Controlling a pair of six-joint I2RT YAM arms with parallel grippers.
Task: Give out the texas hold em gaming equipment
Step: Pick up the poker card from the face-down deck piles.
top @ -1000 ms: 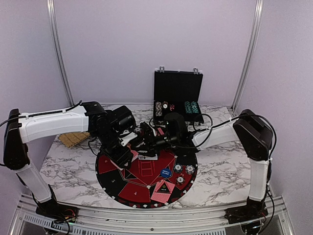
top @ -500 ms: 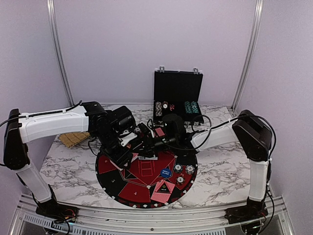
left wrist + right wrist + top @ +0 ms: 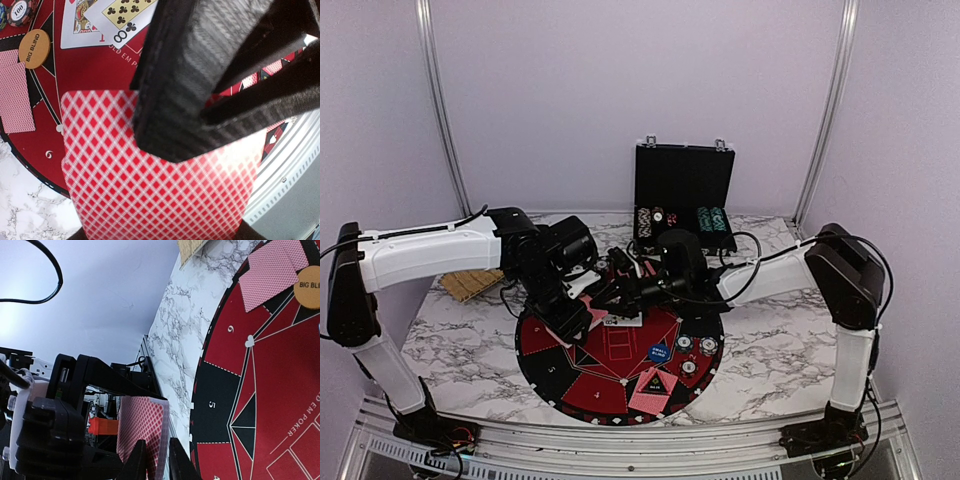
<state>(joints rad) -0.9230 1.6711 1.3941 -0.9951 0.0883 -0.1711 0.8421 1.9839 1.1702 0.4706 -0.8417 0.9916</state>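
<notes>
Near edge of mat (image 3: 552,365): dealt cards (image 3: 650,397) face down, with blue disc (image 3: 658,352) and chips (image 3: 697,347) just beside. Mid-mat: left hand (image 3: 575,322) part-closed, clamping red-backed cards (image 3: 160,200) above the mat. Right hand (image 3: 156,462) is nearly closed around an edge of those cards; cannot tell if it pinches yet. Cards should be light, thin, slick and bendy. Take one by the edge and peel it; two may stick.

The left wrist view shows face-up cards (image 3: 122,15) and orange disc (image 3: 34,48). Only the right wrist view shows the nip. Only the top view shows the case (image 3: 685,180) far back on the worktop (image 3: 770,350), more chips inside.
</notes>
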